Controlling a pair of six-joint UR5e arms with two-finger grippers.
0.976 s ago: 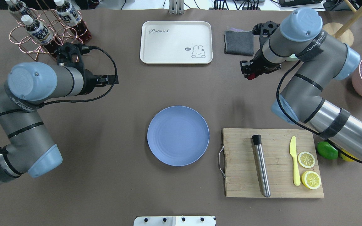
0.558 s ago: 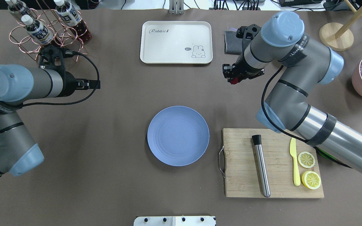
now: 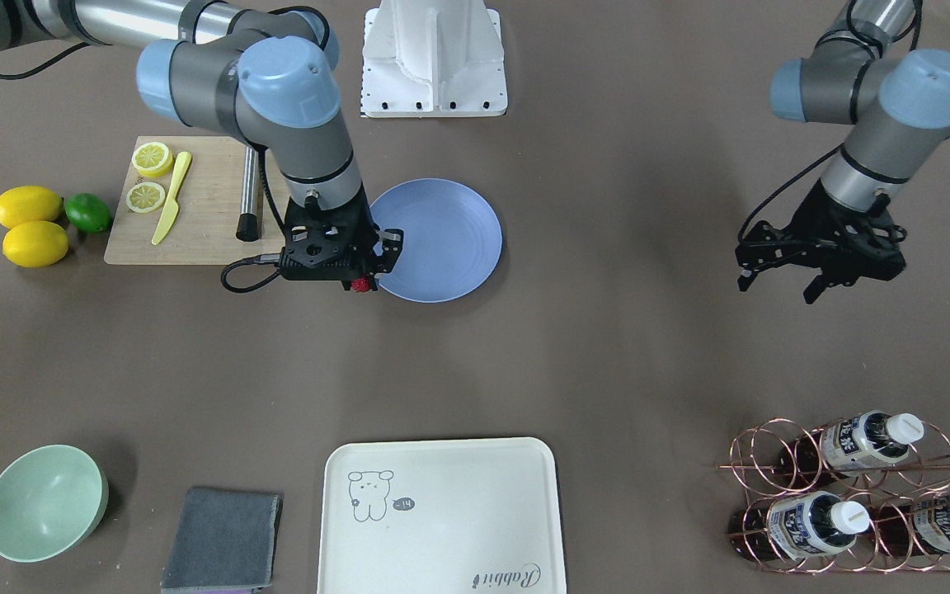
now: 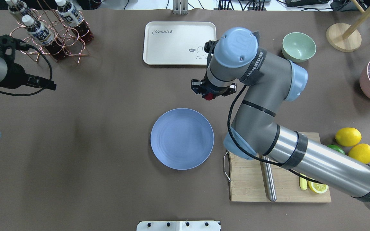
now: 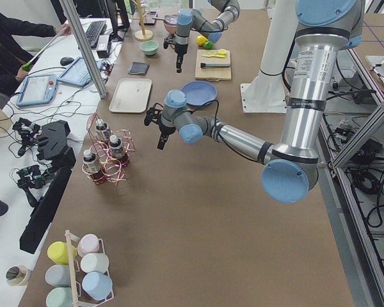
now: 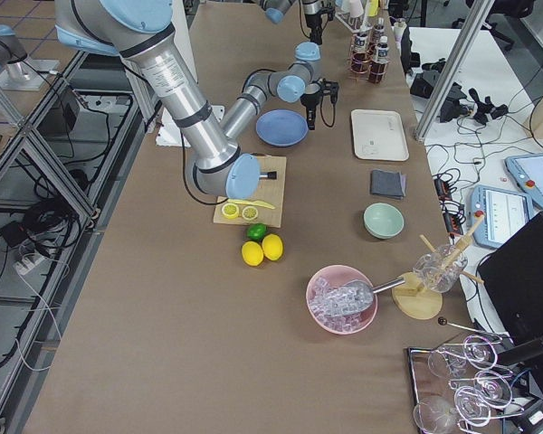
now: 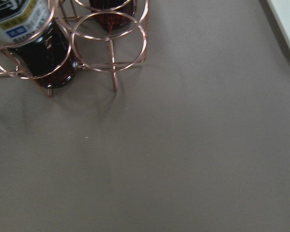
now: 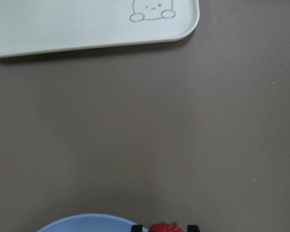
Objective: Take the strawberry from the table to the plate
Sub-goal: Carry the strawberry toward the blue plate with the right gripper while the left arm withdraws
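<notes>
the right gripper (image 4: pixel 208 95) is clamped on the strawberry (image 4: pixel 208 97). in the overhead view the berry is only a small red spot poking out below the black wrist hardware, and the arm's blue joint cap hides most of the gripper from there. in the front-facing view the strawberry (image 3: pixel 361 285) hangs at the bottom of the right gripper (image 3: pixel 362 279). it sits right at the tray-side rim of the blue plate (image 3: pixel 450 235) and is off the table (image 3: pixel 524 355); how high it hangs cannot be told. the right wrist view cuts the berry off at the bottom edge, so only the top of the strawberry (image 8: pixel 164 227) shows between two black fingertips (image 8: pixel 136 227). a sliver of the plate's rim (image 8: pixel 82 221) lies beside it, and the cream tray (image 8: pixel 87 24) is cut off at the top.

the left gripper (image 3: pixel 776 286) hangs well apart from all this, over bare table near the bottle rack (image 3: pixel 846 495). its two fingers are spread with nothing between them. its own wrist view shows no fingers at all, only table, part of the bottle rack (image 7: pixel 108 48) and a corner of the tray.

in the overhead view the right arm lies across the cutting board (image 4: pixel 246 187) and hides much of it. it covers the upper end of the steel rod (image 4: pixel 269 184), most of the yellow knife (image 4: pixel 303 185), part of a lemon slice (image 4: pixel 318 187) and most of the lime (image 4: pixel 335 148). the wrist also covers part of the drawing on the tray.
</notes>
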